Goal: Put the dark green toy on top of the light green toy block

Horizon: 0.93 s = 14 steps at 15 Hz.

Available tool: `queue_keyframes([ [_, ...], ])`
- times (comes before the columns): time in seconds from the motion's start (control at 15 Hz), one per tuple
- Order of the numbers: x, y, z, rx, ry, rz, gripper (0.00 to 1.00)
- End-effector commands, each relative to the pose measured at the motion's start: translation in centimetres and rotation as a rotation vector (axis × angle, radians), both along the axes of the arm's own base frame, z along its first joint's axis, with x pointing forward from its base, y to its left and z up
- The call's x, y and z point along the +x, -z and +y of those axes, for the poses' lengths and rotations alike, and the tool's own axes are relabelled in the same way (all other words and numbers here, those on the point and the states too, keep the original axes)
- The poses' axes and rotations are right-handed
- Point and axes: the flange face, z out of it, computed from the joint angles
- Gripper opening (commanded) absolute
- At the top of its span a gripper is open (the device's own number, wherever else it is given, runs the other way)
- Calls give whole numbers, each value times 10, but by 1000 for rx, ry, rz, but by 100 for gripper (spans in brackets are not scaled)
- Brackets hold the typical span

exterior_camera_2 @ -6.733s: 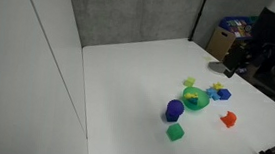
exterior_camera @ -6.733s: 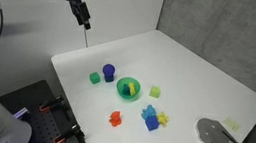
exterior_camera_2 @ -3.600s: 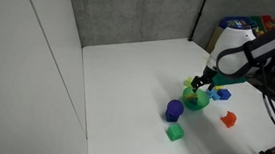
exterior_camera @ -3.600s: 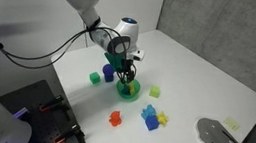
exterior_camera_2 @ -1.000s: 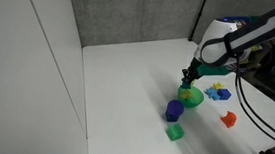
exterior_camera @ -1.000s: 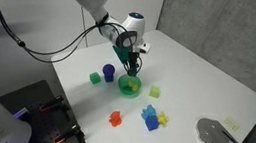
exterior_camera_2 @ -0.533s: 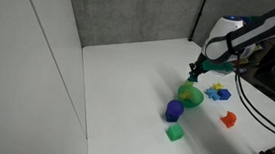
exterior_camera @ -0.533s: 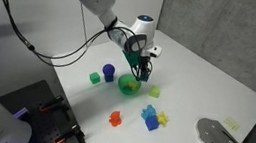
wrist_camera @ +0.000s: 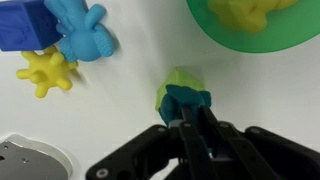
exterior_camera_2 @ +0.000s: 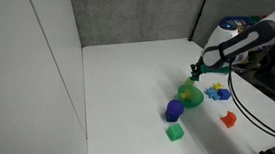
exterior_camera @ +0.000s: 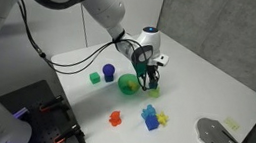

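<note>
Wrist view: gripper [wrist_camera: 190, 112] enters from bottom edge, black fingers drawn together and clamped on dark green toy [wrist_camera: 174, 100]. The toy sits directly over light green toy block [wrist_camera: 178, 82], covering most of it, with pale green showing at the far and side edges; can't tell if the two touch or a small gap remains. Green bowl [wrist_camera: 262, 38] at top right, near the block but apart, w/ yellow toy [wrist_camera: 245, 10] inside. Top left: blue cube [wrist_camera: 20, 25], light blue figure [wrist_camera: 80, 30] just beside it, yellow spiky toy [wrist_camera: 45, 70] below both. Grey metal plate [wrist_camera: 25, 162] at bottom-left corner. In both exterior views: arm reaches over white table [exterior_camera: 207, 83], gripper pointing down, just beside the bowl on its side away from purple ball [exterior_camera: 109, 72]; block mostly visible below the held toy. Mid-green cube [exterior_camera: 95, 77] just beside the ball. Red toy [exterior_camera: 116, 118] near the table edge, apart from the rest. Blue and yellow pieces grouped near the bowl, well apart from the ball.
</note>
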Motion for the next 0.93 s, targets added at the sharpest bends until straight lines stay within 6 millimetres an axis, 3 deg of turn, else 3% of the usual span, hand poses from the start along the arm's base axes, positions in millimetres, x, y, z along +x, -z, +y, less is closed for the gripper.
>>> queue_keyframes([
  [0.0,25,8,-7,-29,23,-32,6],
  [0.33,44,17,-10,-49,24,-55,6],
  [0.87,46,30,-8,-44,28,-48,5],
])
